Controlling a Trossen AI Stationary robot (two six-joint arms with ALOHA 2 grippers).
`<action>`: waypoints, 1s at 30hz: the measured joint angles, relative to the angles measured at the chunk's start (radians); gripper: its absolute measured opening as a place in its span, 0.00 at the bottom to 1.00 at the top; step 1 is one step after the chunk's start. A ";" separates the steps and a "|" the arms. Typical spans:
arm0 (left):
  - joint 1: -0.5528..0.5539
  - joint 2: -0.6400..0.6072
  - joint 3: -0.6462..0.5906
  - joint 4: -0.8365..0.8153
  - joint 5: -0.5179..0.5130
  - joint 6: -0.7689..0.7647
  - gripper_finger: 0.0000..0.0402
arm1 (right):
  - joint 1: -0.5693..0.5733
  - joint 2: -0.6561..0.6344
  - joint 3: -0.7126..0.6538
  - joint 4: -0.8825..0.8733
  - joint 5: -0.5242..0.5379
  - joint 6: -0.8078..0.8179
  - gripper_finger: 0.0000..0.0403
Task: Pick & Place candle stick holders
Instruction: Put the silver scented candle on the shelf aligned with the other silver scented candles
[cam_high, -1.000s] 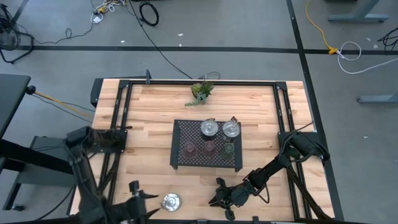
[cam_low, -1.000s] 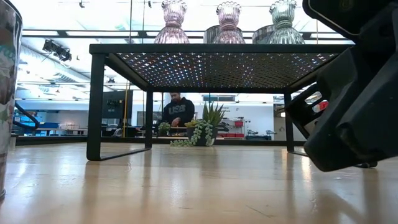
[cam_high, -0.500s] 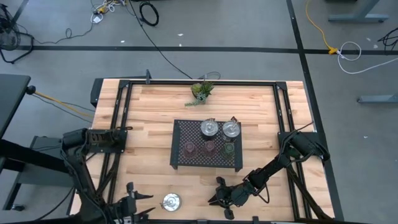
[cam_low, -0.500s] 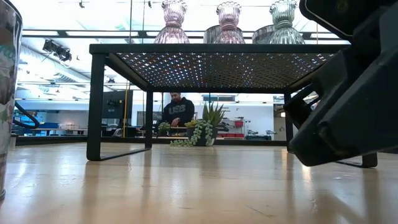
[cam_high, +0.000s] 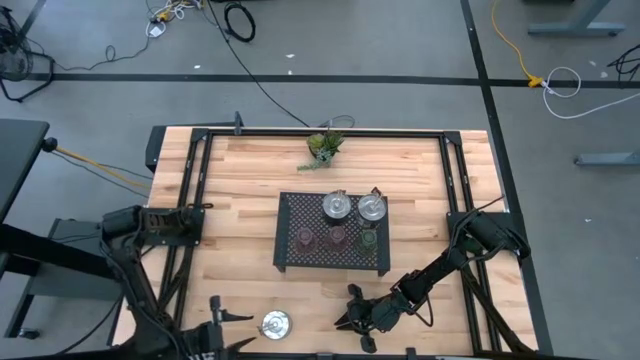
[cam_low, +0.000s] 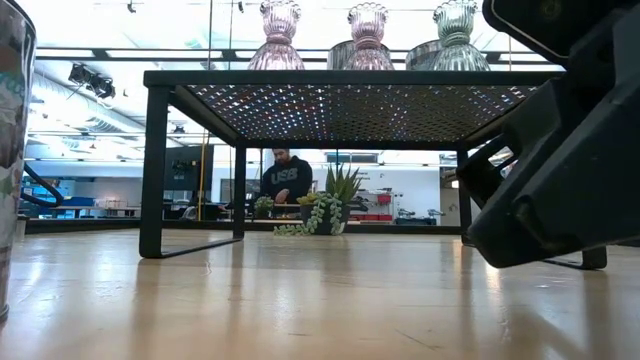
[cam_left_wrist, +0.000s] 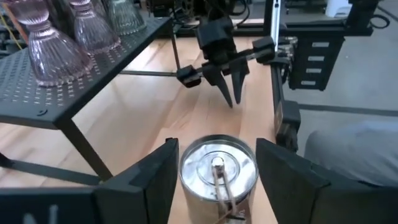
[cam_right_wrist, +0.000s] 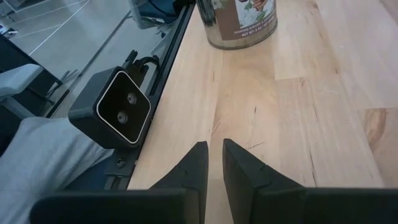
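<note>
A tin can with a knobbed silver top stands on its base near the table's near edge; it also shows in the left wrist view (cam_left_wrist: 217, 171). My left gripper (cam_high: 232, 322) is open just to its left, and its fingers (cam_left_wrist: 158, 177) frame the can without touching it. Two silver containers (cam_high: 337, 206) and three small holders, two brownish-red (cam_high: 306, 238) and one olive-green (cam_high: 368, 238), stand on the black mesh rack (cam_high: 285, 262). My right gripper (cam_high: 350, 320) is shut and empty, pointing mostly left near the table's near edge, right of the can.
A potted leafy plant stands at the table's far edge. A small black camera box (cam_right_wrist: 118, 115) sits at the near edge by my right gripper. Bare wood lies between the rack and the near edge. A person stands in the room far behind the table (cam_low: 285, 180).
My left gripper has drawn back a little toward the table's left edge and has come back toward the can, staying open. The can has kept its place.
</note>
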 joint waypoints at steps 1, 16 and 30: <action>0.002 0.000 0.000 0.009 0.001 0.013 0.56 | 0.000 0.000 0.000 0.000 0.000 0.000 0.12; 0.022 0.000 0.000 0.045 0.059 0.036 0.98 | 0.000 0.000 0.000 -0.001 -0.001 0.000 0.12; 0.006 0.095 0.000 -0.029 0.026 0.000 0.99 | 0.000 0.000 0.000 -0.001 -0.009 0.001 0.12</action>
